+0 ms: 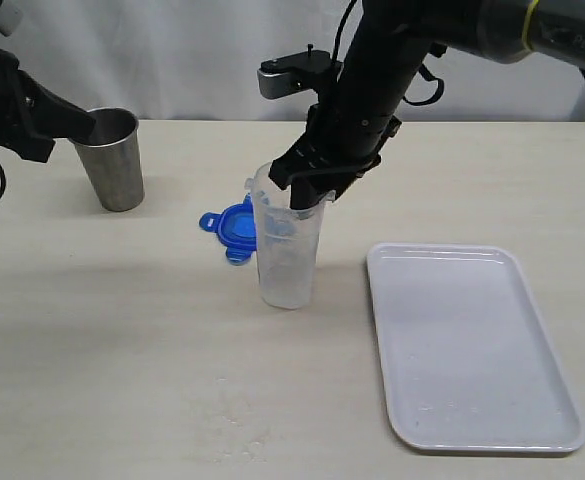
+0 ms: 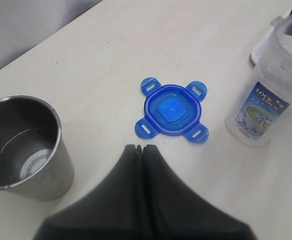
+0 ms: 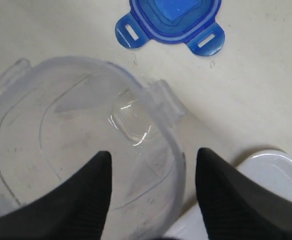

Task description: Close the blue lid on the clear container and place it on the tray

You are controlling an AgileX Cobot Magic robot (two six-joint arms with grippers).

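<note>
The tall translucent plastic container (image 1: 288, 255) stood upright on the pale wooden desk (image 1: 122, 350), open at the top, just left of the flat white rectangular tray (image 1: 472, 350) and apart from it. The bright blue rounded-square lid (image 2: 173, 110) lay flat on the desk just behind and beside the container, its four flaps spread out. The right gripper (image 3: 150, 192) was at the container's rim with its fingers (image 3: 83, 200) spread apart, one finger inside the rim and the other outside its wall, not clamped on it. The left gripper (image 2: 142, 150) had its fingers pressed together, empty, beside the steel cup (image 1: 110, 158), which stood well left of the container.
</note>
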